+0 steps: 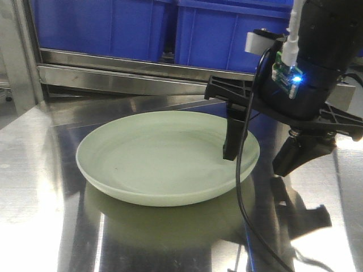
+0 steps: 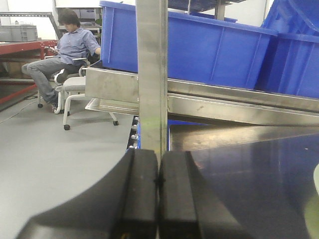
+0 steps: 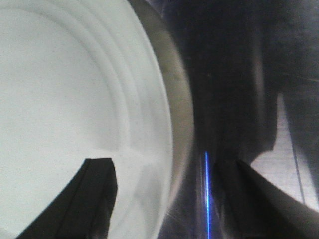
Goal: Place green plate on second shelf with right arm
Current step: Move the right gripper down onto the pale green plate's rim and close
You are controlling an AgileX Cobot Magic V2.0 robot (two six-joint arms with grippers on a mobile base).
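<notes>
grasping looks to be the step in hand: the green plate (image 1: 164,156) lies flat on the steel surface (image 1: 34,187) below the blue bins (image 1: 113,25). the right gripper (image 1: 258,161) straddles the plate's right rim with jaws apart, one finger (image 1: 231,139) inside the well and the other outside. the next move calls for closing squarely on the rim, then lifting without tilting. the left gripper (image 2: 158,199) is pressed closed on nothing.

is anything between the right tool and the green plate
Nothing visible. The open right tool already straddles the rim of the green plate, one side over the plate's inside and the other outside, over the steel surface.
</notes>
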